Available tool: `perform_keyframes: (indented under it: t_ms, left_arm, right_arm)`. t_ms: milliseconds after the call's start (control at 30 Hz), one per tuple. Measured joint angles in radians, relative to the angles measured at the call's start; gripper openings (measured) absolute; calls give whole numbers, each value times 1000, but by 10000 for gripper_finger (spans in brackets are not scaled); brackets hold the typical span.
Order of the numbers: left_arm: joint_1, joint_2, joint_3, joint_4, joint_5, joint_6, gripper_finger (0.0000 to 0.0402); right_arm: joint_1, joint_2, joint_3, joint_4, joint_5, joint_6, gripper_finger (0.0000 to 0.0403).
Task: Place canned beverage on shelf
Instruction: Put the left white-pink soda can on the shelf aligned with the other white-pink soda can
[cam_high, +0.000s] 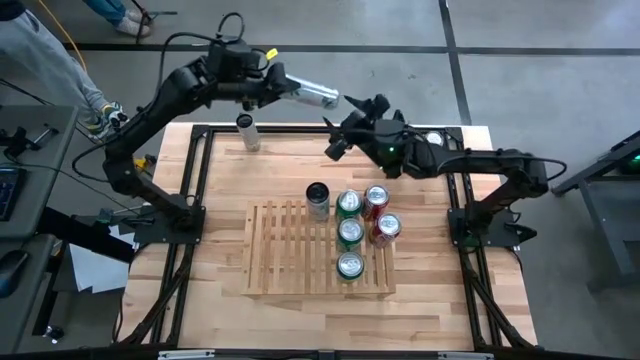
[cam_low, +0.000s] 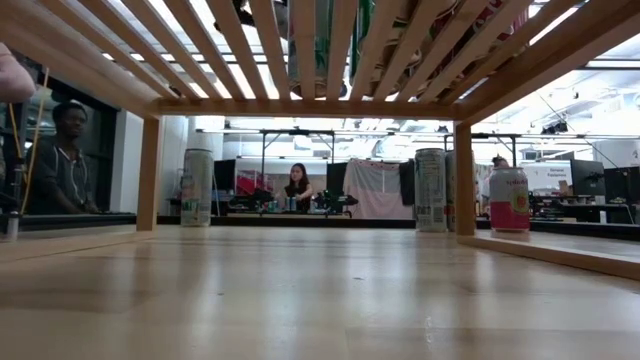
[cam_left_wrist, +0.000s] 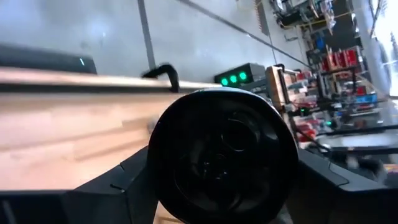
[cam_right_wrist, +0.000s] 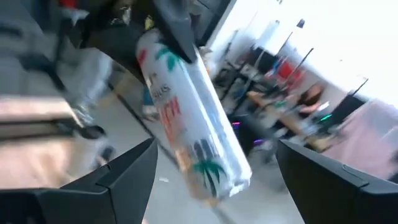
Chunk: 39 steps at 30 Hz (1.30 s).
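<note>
Above the surface's far edge, the left end effector grips a slick, rigid can near its top, leaving its free end for the wide-open right end effector.

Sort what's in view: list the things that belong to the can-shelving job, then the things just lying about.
Job:
- white can held in the left gripper
- right gripper, open, facing that can
- slatted shelf
- cans on the shelf

Lying about:
- can standing at the table's far edge
</note>
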Motion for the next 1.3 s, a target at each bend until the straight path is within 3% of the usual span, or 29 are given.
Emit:
perform_keyframes:
  t_ms: [167, 433, 633, 1300]
  left_arm:
    - [-6, 62, 0, 88, 87, -62, 251]
    - [-21, 92, 0, 152, 122, -64, 251]
    - [-20, 92, 0, 168, 119, -57, 251]
    - [-73, 92, 0, 210, 99, -34, 251]
  right_arm:
    - [12, 55, 0, 32, 79, -238, 312]
    - [11, 102, 0, 115, 255, -450, 312]
    - [-7, 101, 0, 244, 247, -600, 312]
    - [-55, 127, 0, 239, 230, -620, 311]
